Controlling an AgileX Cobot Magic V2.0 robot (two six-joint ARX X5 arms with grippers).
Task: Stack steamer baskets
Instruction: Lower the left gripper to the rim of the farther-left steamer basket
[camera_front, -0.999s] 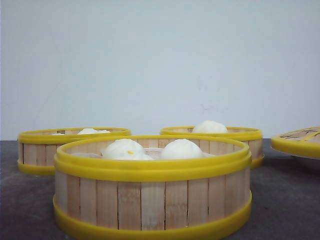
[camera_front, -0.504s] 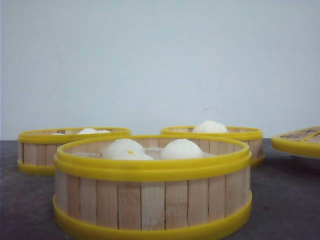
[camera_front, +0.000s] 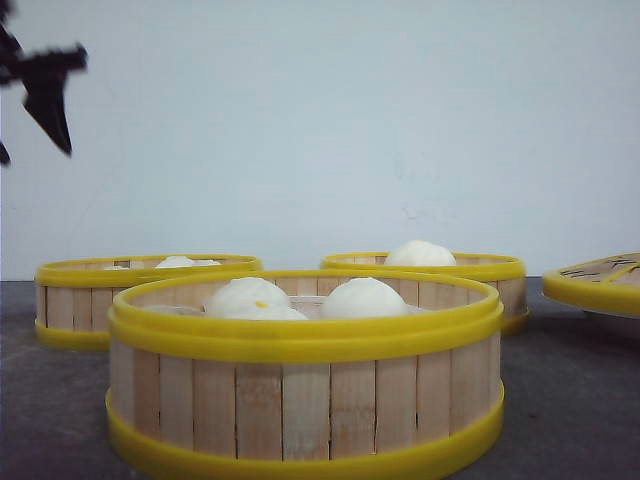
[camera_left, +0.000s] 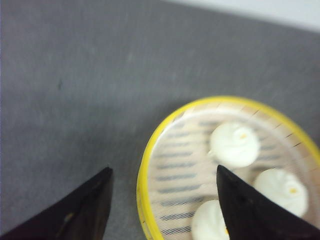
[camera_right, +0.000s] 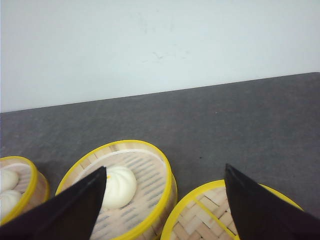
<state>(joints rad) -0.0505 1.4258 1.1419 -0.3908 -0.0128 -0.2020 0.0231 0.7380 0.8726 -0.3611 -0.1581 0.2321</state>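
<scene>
Grippers are being held spread and empty: left gripper above the far-left steamer basket, right gripper above the far-right basket. Stacking is not begun; all three are sitting apart, the third at the table's near edge. Counted: three baskets, one lid, seven buns visible.

Steamer baskets of pale matt bamboo slats with glossy yellow plastic rims, smooth white buns with a soft sheen, table dark grey, matt, faintly grainy, lid of woven bamboo, yellow-rimmed
</scene>
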